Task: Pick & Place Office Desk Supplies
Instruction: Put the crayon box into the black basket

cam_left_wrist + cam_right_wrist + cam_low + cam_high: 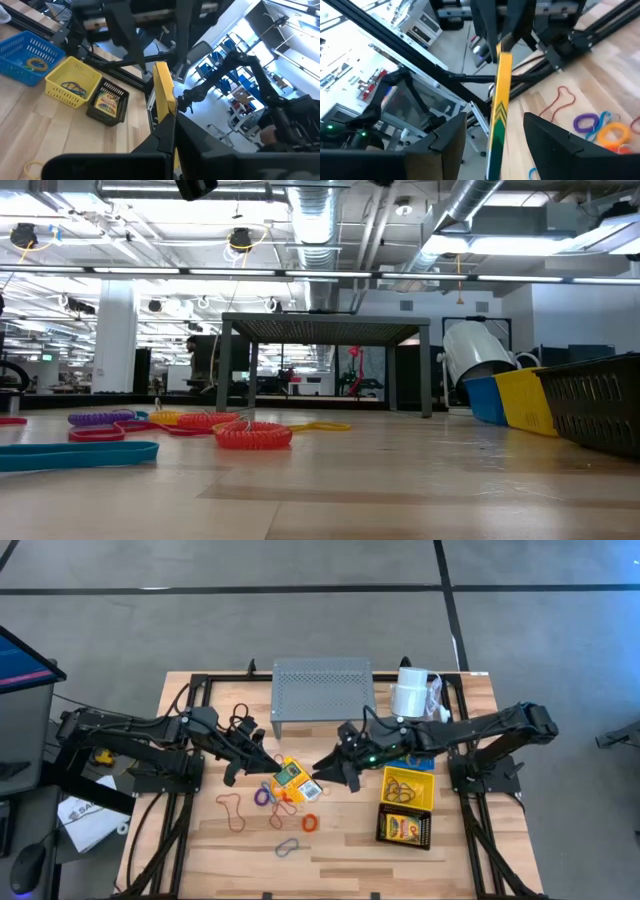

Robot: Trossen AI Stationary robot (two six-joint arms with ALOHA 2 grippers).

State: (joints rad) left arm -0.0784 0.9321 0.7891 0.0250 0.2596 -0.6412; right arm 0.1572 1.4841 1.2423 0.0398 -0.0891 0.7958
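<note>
- The left gripper (268,766) is reaching in from the left to the middle of the table, its fingers (161,137) pinching one end of a yellow-green crayon box (291,777).
- The right gripper (322,771) is meeting it from the right. Its fingers (451,134) are standing spread on either side of the box's other end, and no pad is seen touching it.
- The box is hanging between the two grippers, above the scattered loops (272,796) and left of the yellow basket (408,802). The low view is showing loops on the wood but no box, so it is judged to be clear of the table.
- Step in hand, as a judgement: a hand-over between the arms. Which gripper is giving and which is taking cannot be told.
- Doing it well is calling for one firm grip before the other lets go.
  - The right fingers should be closing squarely on the broad faces, with the thin edge centred between them.
  - The left pinch should be holding until that grip is sure.
  - A pull made while both are clamped risks twisting or dropping the box.
- The box's long axis is lying roughly left to right, along the line joining the two grippers.
  - One end is pointing into each gripper.
  - Each wrist view is seeing it edge-on as a thin strip.
  - From above, its printed face is showing.
- Likely goal, as a judgement: the black basket (404,830), nearer on the right, is already holding a similar box.
</note>
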